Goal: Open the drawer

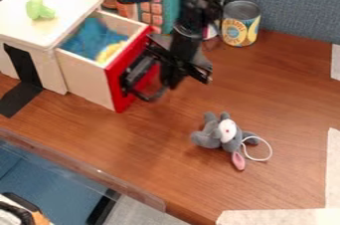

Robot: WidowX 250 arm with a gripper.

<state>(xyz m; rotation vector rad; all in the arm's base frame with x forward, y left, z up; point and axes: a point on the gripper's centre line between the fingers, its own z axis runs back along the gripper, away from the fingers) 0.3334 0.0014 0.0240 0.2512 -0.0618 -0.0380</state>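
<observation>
The gripper (174, 67) hangs at the drawer's front, on its right side, close against or touching the black handle (138, 73); which dark parts there belong to the handle is hard to tell apart. The drawer (86, 77) stands pulled out from the white cabinet (46, 32), its red front (118, 89) facing right. Inside it lie a blue item (93, 37) and a yellow one (110, 51). Part of the red front is hidden behind the handle and gripper.
A green toy (39, 10) sits on the cabinet top. Behind the arm are a teal toy with orange buttons (171, 7) and a can (240, 24). A grey plush mouse (215, 133) lies front right. Black tape (23, 97) runs from cabinet to table (286, 89).
</observation>
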